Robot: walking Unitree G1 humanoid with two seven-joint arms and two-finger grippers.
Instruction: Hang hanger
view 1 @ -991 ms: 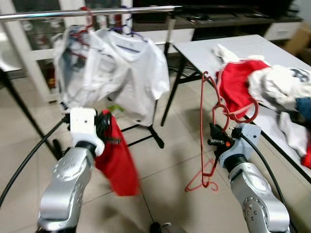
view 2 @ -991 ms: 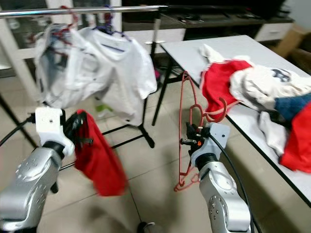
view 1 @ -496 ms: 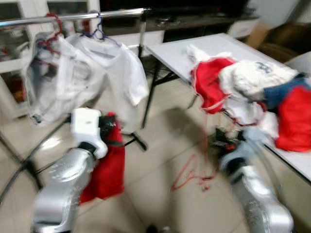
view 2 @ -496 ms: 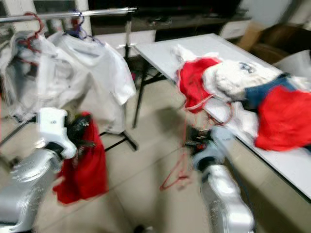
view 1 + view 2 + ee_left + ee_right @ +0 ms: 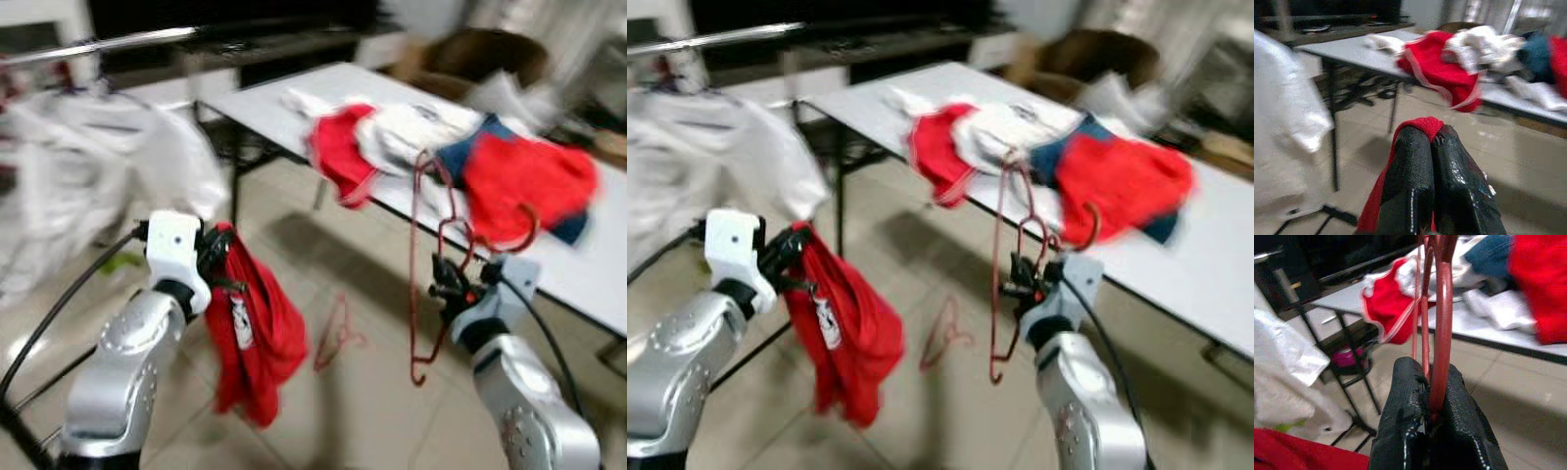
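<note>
My right end effector point(image 5: 443, 286) is pinched tight on a red hanger point(image 5: 423, 257), which I hold upright in front of me; in the right wrist view its two fingers point(image 5: 1405, 431) press together around the hanger's thin red bars point(image 5: 1439, 333). The hanger's hook curls up near the edge of the white surface point(image 5: 265, 103) on my right, and its lower end dangles just below my wrist, above the tiled floor point(image 5: 353, 411).

My left end effector point(image 5: 214, 257) is clamped on a red garment point(image 5: 250, 338), which hangs down from it in a loose bunch with a small white label showing. In the left wrist view the two fingers point(image 5: 1410, 186) are closed side by side with a fold of the red cloth caught between their tips.

A second red hanger point(image 5: 338, 333) lies on the floor between my arms. The surface carries a heap of clothes point(image 5: 460, 157): red, white and dark blue pieces. To my left a metal rail point(image 5: 118, 44) runs across, with white garments point(image 5: 88, 186) hanging under it, all blurred.
</note>
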